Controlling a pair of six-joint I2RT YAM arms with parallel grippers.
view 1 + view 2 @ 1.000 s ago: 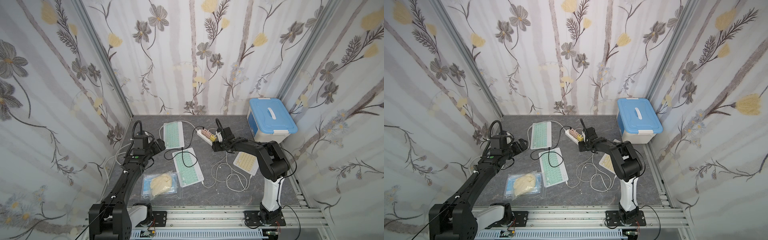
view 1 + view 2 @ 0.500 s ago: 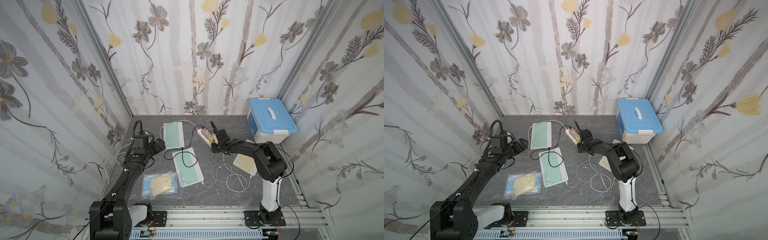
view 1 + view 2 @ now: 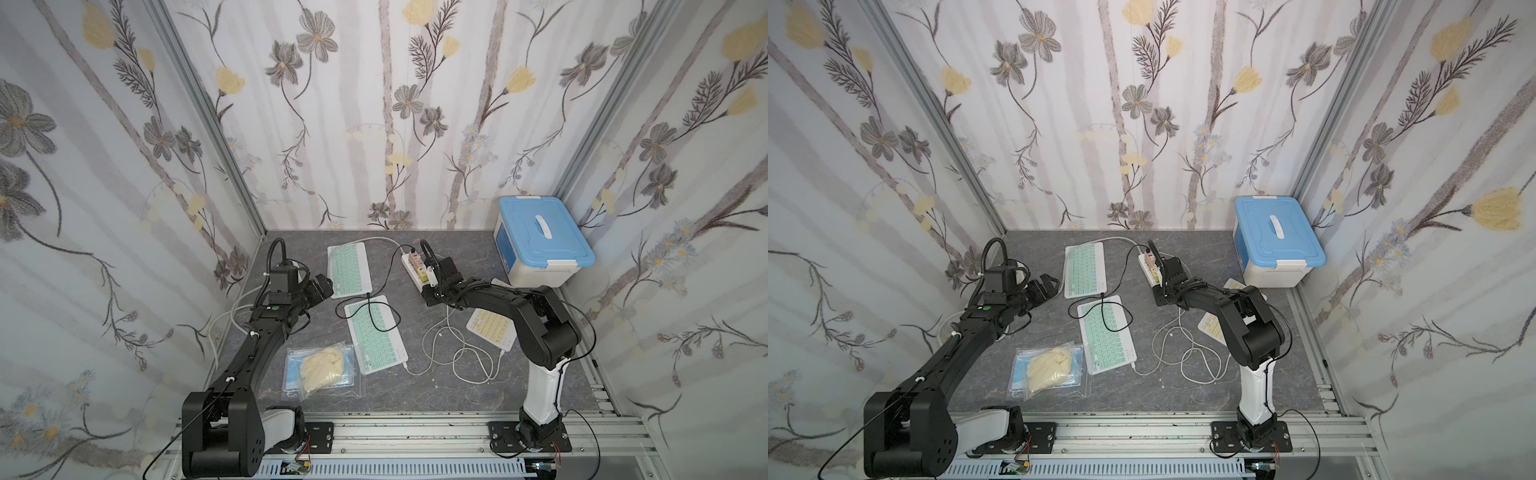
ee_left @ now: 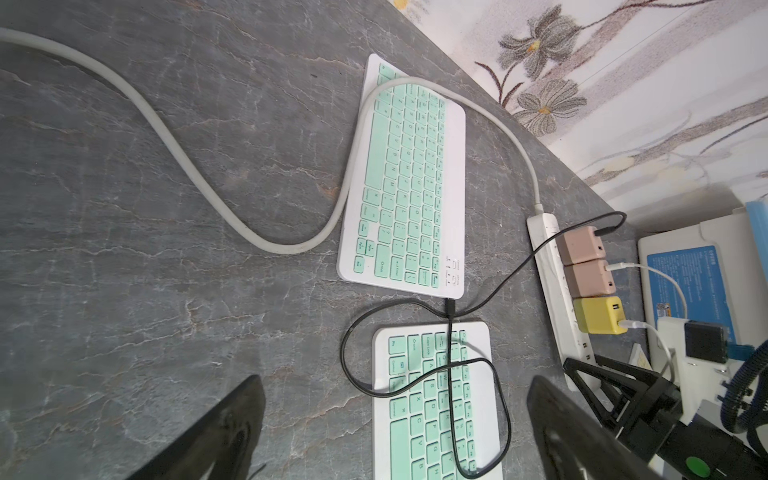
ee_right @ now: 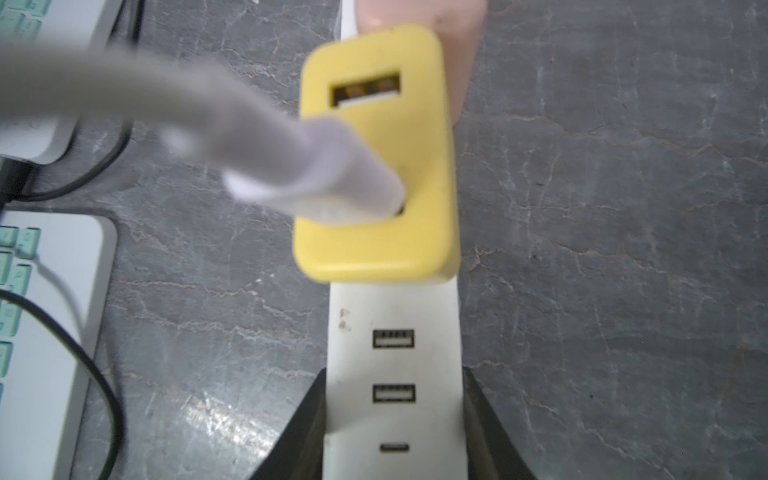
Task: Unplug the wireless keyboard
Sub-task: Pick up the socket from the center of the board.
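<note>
We saw the far mint keyboard lying flat on the grey bench, its long axis running away from the robot toward the back wall. A black plug sat in its near short edge, at the corner toward the power strip, in line with that long axis. From it a black cable looped over the near mint keyboard and ran to the pink charger at the strip's far end. We judged this the keyboard to unplug. The near mint one and a yellow keyboard looked cabled too, so we could not be sure.

The left claw hovered just beside the far keyboard's near left corner, fingers spread wide, holding nothing. The plug lay to its right, along that near edge. The right claw sat on the plug's other side, clamped narrow on the strip's near end, 1 finger against each long side, just short of the yellow charger. We judged the free left claw the nearer and likelier puller, drawing the plug straight toward the robot while the right claw braced the strip.
</note>
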